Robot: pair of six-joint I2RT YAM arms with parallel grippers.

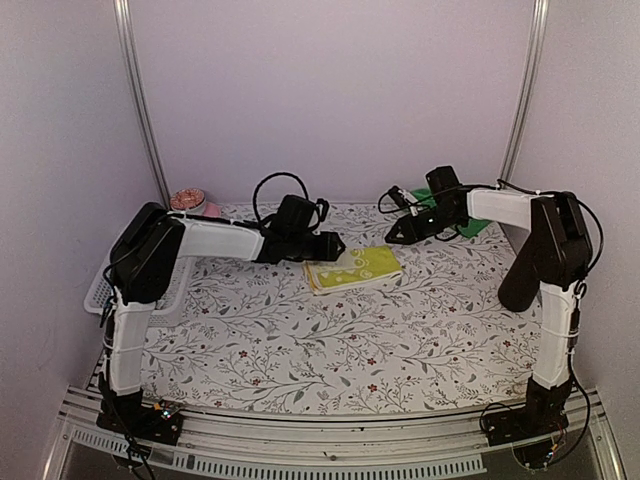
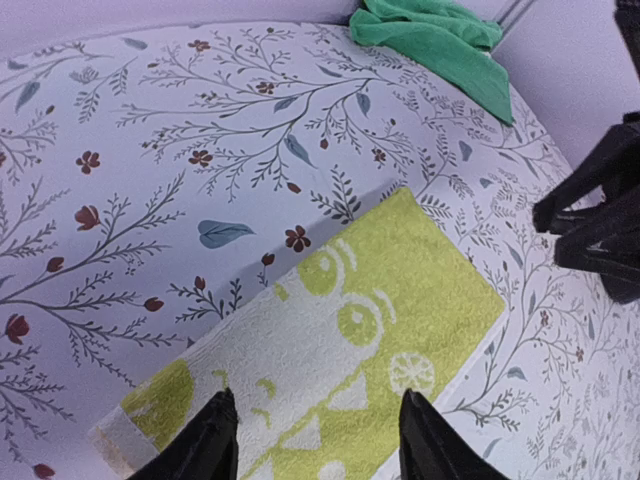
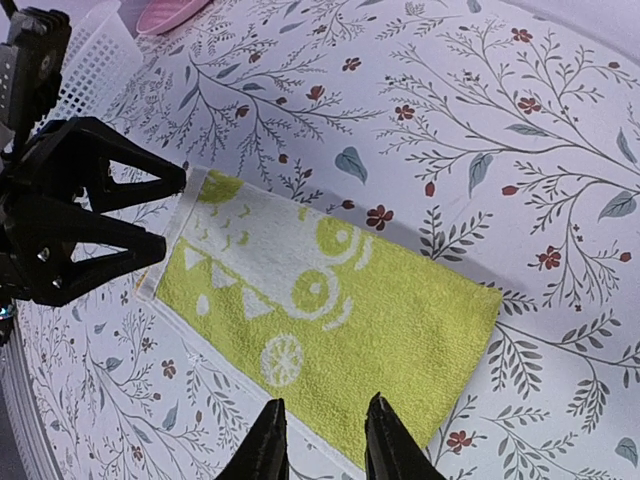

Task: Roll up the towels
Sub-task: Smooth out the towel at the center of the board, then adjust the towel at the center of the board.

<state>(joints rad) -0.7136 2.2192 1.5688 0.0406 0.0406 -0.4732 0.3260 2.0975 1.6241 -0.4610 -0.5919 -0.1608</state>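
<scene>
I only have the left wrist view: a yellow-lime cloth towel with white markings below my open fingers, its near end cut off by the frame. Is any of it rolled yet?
Observer: No. The right wrist view shows the whole yellow-lime cloth towel lying flat, nothing rolled.
Operator: And the right arm? I see only a black piece at my frame's edge.
Observer: The right gripper hangs near the towel's other end, its fingers slightly apart, holding nothing.
Operator: Anything off to my left?
Observer: A white plastic mesh basket sits at the left edge of the table.
</scene>
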